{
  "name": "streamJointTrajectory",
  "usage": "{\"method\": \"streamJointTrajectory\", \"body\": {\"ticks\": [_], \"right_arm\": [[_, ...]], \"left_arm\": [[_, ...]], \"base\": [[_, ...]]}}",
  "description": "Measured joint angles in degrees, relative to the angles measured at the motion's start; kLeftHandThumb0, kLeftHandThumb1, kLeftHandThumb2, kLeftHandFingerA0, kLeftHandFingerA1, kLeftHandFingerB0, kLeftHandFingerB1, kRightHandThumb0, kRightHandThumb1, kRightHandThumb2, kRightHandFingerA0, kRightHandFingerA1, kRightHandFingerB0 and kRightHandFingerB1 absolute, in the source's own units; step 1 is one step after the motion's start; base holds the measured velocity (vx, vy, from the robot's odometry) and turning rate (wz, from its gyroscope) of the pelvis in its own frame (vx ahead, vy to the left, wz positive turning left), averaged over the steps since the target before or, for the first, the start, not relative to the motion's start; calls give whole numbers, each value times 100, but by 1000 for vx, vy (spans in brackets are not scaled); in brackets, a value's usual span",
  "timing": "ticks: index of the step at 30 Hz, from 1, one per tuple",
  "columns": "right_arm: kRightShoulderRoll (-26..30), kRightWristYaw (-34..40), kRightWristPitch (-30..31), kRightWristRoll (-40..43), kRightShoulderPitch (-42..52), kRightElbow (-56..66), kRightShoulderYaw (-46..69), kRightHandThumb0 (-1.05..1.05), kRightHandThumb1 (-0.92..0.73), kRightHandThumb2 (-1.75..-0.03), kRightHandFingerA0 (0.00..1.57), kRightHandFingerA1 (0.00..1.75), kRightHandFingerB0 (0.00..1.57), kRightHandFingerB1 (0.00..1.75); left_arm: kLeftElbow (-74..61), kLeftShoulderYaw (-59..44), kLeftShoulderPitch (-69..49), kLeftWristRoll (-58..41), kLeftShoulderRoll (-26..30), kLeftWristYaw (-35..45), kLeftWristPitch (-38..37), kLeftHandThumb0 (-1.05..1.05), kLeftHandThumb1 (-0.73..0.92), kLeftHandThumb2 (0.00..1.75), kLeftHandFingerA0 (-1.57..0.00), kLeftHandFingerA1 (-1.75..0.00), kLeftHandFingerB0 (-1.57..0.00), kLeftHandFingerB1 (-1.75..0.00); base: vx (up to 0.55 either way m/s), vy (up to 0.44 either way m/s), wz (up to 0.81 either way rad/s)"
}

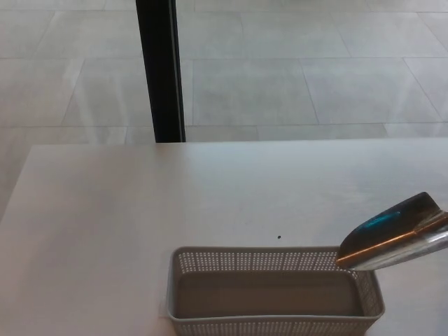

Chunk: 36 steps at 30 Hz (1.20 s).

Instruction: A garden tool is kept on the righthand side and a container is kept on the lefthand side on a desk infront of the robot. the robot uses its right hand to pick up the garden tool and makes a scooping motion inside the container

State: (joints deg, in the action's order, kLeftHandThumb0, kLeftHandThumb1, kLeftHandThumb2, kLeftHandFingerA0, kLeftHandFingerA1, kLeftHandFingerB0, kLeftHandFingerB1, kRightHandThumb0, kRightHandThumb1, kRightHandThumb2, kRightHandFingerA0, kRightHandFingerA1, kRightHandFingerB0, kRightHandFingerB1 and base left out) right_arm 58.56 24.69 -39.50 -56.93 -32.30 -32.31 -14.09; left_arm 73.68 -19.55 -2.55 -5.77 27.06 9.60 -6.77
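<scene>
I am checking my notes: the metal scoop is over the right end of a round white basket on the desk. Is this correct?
Not quite: the head view shows a rectangular basket, not a round one. The rest stands: the metal scoop is over its right end, and the perforated white basket stands on the desk.

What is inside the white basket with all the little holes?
Nothing: the basket looks empty, with a bare grey bottom. The shiny scoop is above its right end, not inside. The picture's edge cuts off the near side.
</scene>
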Motion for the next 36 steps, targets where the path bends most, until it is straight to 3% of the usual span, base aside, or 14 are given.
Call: {"method": "streamJointTrajectory", "body": {"ticks": [1, 2, 3, 4, 6, 7, 21, 23, 24, 25, 26, 34, 35, 36], "right_arm": [[1, -18, 4, 0, 0, 4, -24, -29, -43, -91, 114, 129, 90, 106], [4, -16, 5, -26, -3, 20, -81, -40, -68, -65, 84, 167, 81, 122], [12, -16, 4, -69, -3, 61, -144, -38, -65, -63, 86, 166, 89, 91], [13, -19, -8, -103, -3, 114, -208, -36, -69, -63, 83, 168, 82, 111], [13, -21, -37, -126, 0, 211, -299, -33, -68, -64, 86, 168, 80, 119], [13, -25, -49, -131, 3, 303, -335, -35, -65, -65, 88, 164, 90, 93], [-229, -116, 137, -313, 236, 1558, -344, -29, -57, -64, 91, 171, 94, 87], [-282, -230, 264, -359, 314, 1805, -324, -37, -64, -66, 90, 175, 88, 105], [-315, -312, 346, -381, 351, 1948, -316, -51, -53, -94, 117, 139, 87, 118], [-345, -386, 409, -393, 378, 2055, -312, -51, -53, -94, 117, 139, 87, 118], [-375, -471, 470, -403, 408, 2171, -310, -37, -72, -75, 89, 175, 77, 155], [-555, -1139, 881, -529, 586, 2847, -315, -36, -69, -91, 93, 175, 82, 141], [-584, -1209, 937, -550, 601, 2908, -314, -37, -63, -86, 111, 174, 84, 135], [-625, -1306, 1023, -579, 621, 2988, -314, -38, -71, -82, 90, 175, 82, 132]], "left_arm": [[2, 5, 8, 2, 0, 0, 0, -56, 60, 58, -70, -79, -62, -49], [5, 11, 17, 3, 0, 1, -1, -55, 60, 58, -69, -77, -61, -49], [11, 10, 26, 3, 0, 2, -1, -53, 62, 58, -65, -71, -59, -48], [12, 12, 37, 4, 0, -1, -1, -54, 60, 58, -64, -71, -59, -48], [11, 20, 63, 7, -2, -5, -1, -58, 60, 59, -72, -94, -57, -48], [11, 47, 69, 13, -2, -12, -1, -57, 61, 58, -68, -85, -59, -49], [-11, 109, 94, 10, -2, -16, -4, -56, 62, 59, -65, -75, -60, -49], [-16, 116, 111, 10, -2, -17, -4, -57, 62, 59, -67, -71, -61, -48], [-16, 119, 114, 10, -2, -16, -4, -57, 62, 58, -69, -71, -62, -47], [-16, 120, 117, 10, -3, -16, -4, -57, 62, 58, -69, -71, -62, -47], [-15, 120, 119, 10, -3, -16, -4, -57, 62, 59, -68, -71, -61, -46], [-16, 130, 128, 10, -7, -16, -3, -57, 61, 58, -69, -74, -61, -49], [-16, 130, 126, 10, -8, -16, -3, -58, 61, 58, -67, -71, -61, -48], [-16, 131, 124, 10, -9, -16, -3, -57, 61, 58, -69, -78, -63, -50]], "base": [[0, 0, 0], [0, 0, 0], [0, 0, 0], [0, 0, 0], [0, 0, 0], [0, 0, 0], [0, 0, 0], [0, 0, 0], [0, 0, 0], [0, 0, 0], [0, 0, 0], [0, 0, 0], [0, 0, 0], [0, 0, 0]]}}
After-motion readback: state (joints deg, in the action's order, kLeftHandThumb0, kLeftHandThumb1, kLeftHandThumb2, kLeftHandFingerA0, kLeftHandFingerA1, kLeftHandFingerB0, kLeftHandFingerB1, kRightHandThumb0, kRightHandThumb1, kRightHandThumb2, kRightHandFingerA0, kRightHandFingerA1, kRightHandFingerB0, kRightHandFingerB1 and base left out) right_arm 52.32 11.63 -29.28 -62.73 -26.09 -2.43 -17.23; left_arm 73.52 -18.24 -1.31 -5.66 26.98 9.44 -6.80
